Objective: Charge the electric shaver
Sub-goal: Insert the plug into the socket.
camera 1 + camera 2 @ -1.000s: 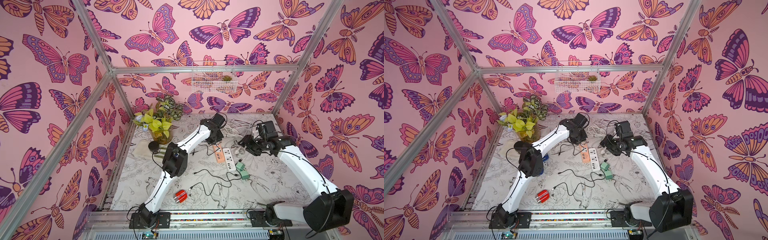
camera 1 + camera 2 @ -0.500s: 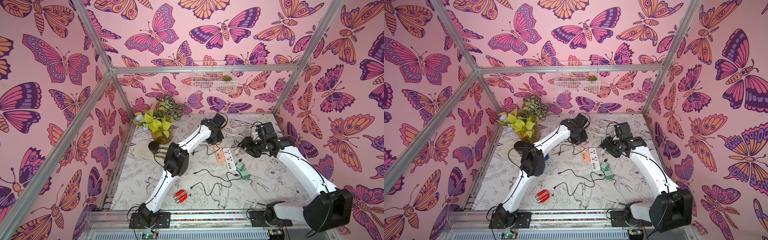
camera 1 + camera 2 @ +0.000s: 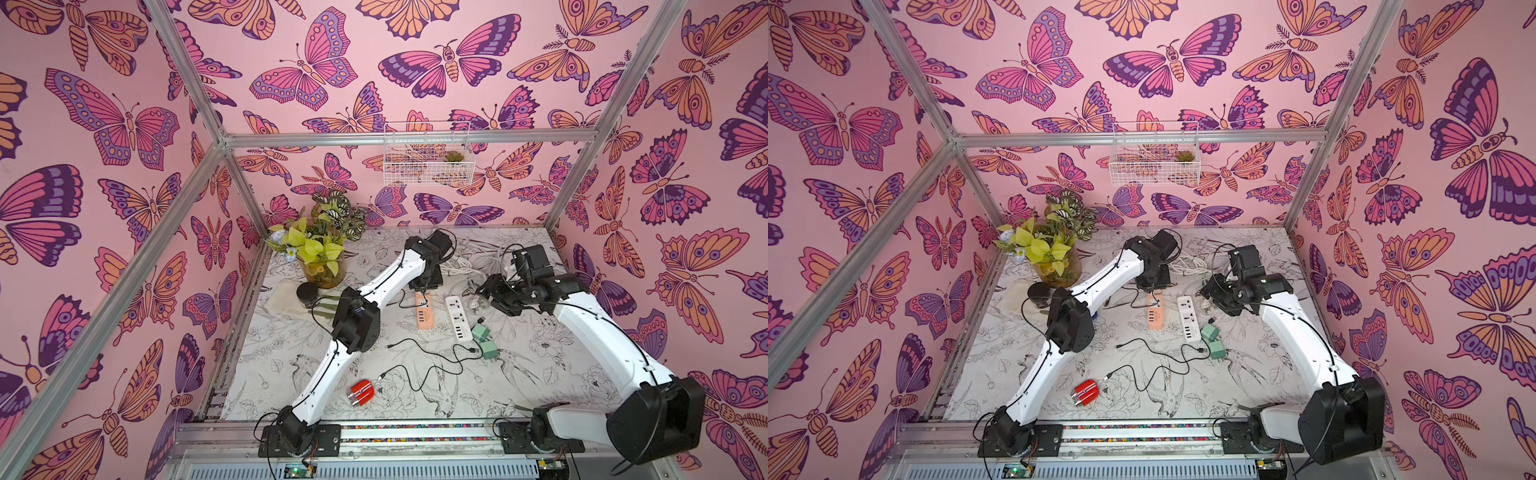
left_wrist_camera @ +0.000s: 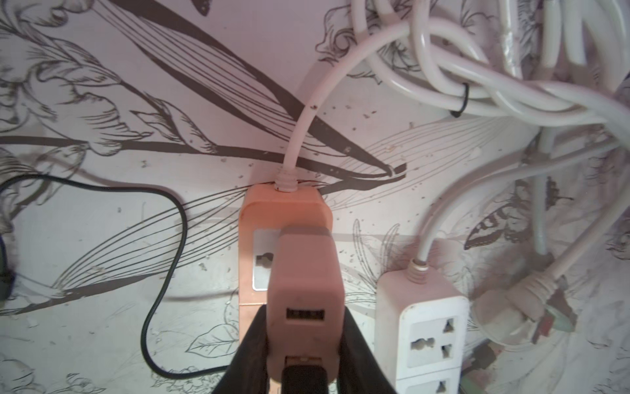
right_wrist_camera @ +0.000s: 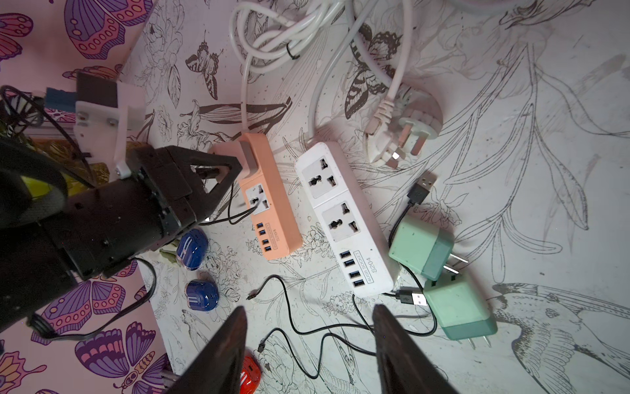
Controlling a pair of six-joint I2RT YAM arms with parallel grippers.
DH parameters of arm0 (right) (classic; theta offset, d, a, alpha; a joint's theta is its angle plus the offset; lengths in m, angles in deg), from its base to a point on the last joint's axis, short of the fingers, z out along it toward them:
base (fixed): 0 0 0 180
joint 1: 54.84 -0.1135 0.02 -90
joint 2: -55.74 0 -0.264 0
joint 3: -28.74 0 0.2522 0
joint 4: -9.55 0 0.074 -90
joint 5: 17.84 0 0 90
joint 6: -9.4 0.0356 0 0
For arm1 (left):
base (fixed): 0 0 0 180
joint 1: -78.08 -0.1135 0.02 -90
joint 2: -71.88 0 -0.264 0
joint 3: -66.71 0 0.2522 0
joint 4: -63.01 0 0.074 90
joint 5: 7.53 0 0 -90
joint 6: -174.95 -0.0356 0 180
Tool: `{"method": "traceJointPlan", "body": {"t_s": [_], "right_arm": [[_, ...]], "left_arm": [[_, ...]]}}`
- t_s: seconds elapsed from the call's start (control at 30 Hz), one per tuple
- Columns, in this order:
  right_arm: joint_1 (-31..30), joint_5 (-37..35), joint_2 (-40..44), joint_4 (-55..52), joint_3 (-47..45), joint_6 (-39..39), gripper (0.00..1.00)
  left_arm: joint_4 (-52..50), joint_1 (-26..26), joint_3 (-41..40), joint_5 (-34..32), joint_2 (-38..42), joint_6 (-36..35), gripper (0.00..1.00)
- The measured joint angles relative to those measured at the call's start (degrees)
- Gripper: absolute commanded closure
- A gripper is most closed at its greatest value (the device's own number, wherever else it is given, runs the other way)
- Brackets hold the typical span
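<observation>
**Left arm shifted; adapter held at the peach strip**

The left arm and the peach strip have visibly moved over the last second. The left gripper (image 4: 305, 327) is clamped on a peach-pink, block-shaped plastic USB adapter (image 4: 303, 273) with a black USB plug (image 4: 303, 378) in its lower port; it holds the block at the socket nearest the white cord (image 4: 300, 136) of the peach plastic power strip (image 4: 284, 208); whether the prongs are fully seated I cannot tell. To finish well, I judge it should press straight down, square to the socket face, releasing only once the block sits flush; a tilted push could drag the light strip. The right gripper (image 5: 308, 317) hovers above, fingers apart and empty (free to pin the strip). The small, glossy red pod-shaped shaver (image 3: 360, 392), which I take to be the one to charge, lies near the front of the table (image 3: 540, 386), well apart from the strips; a loose black cable end (image 3: 381, 376) lies just beside it, seemingly not plugged in.
</observation>
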Motion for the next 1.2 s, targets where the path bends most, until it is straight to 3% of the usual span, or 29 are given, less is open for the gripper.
{"method": "traceJointPlan", "body": {"t_s": [0.77,0.87,0.93,1.1,1.2], "right_arm": [[0.0,0.2,-0.4,-1.1,-0.3,0.2,0.40],[0.0,0.2,-0.2,-1.4,-0.6,0.2,0.39],[0.0,0.2,-0.1,-1.5,-0.6,0.2,0.39],[0.0,-0.4,-0.1,-1.9,-0.4,0.1,0.37],[-0.3,-1.4,-0.1,-2.3,0.4,0.0,0.37]], "left_arm": [[-9.4,0.3,7.4,-2.3,-4.0,-4.9,1.00],[-9.6,0.4,7.7,-2.5,-4.0,-5.2,0.79],[-9.6,0.4,7.8,-2.5,-3.9,-5.4,0.72],[-10.3,0.4,7.8,-1.4,-2.5,-5.6,0.44],[-10.9,0.5,7.8,-0.3,1.4,-4.5,0.37]]}}
